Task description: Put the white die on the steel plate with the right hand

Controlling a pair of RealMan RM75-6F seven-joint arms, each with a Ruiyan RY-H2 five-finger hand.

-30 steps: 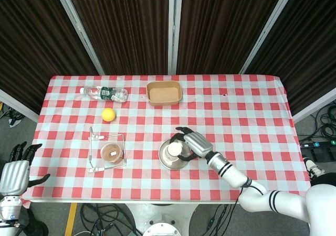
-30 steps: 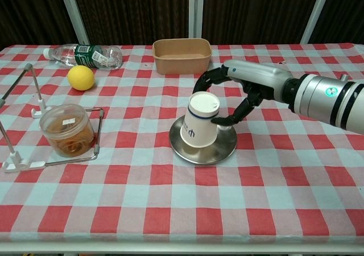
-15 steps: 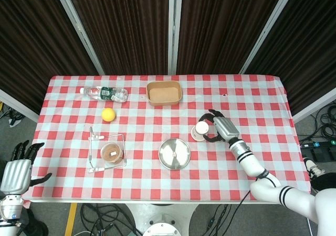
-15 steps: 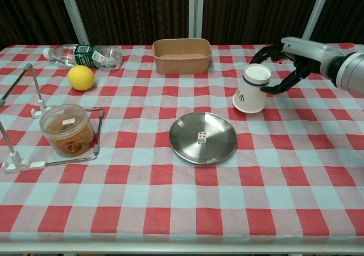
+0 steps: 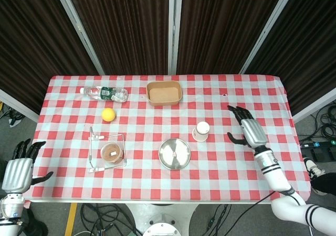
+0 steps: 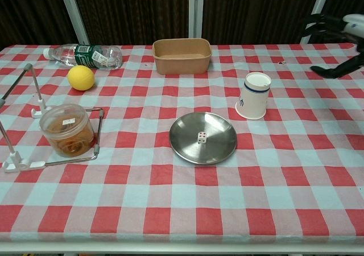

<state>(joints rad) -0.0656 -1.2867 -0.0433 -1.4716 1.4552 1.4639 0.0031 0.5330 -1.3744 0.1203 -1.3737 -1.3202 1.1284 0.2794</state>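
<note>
Nearest the robot, the left hand point(image 5: 16, 170) hangs off the near left corner of the table point(image 5: 294, 157), fingers spread and holding nothing, well apart from everything on the checked cloth.

The right hand point(image 5: 251, 131) hovers over the right part of the table with its fingers splayed and nothing in its grasp; in the chest view its dark fingers and part of its pale hand show at the right edge.

To the left of that hand and nearer the robot sits the steel plate point(image 6: 203, 137), and the white die point(image 6: 201, 137) rests on it near its middle, dots showing on its faces. Between the plate and the right hand stands 1 white paper cup point(image 6: 253, 95), upside down, just beside the plate's far right rim but apart from the hand.

Well to the left of the right hand, a wire rack point(image 6: 34, 105) lies on the cloth with a clear lidded tub of something brown point(image 6: 66, 129) inside its frame.

Farther back and far left of the hand is a yellow ball point(image 6: 81, 77), and beyond it a plastic water bottle point(image 6: 85, 54) lies on its side. A brown paper tray point(image 6: 182, 56) sits at the far side, left of the hand and beyond the plate.
</note>
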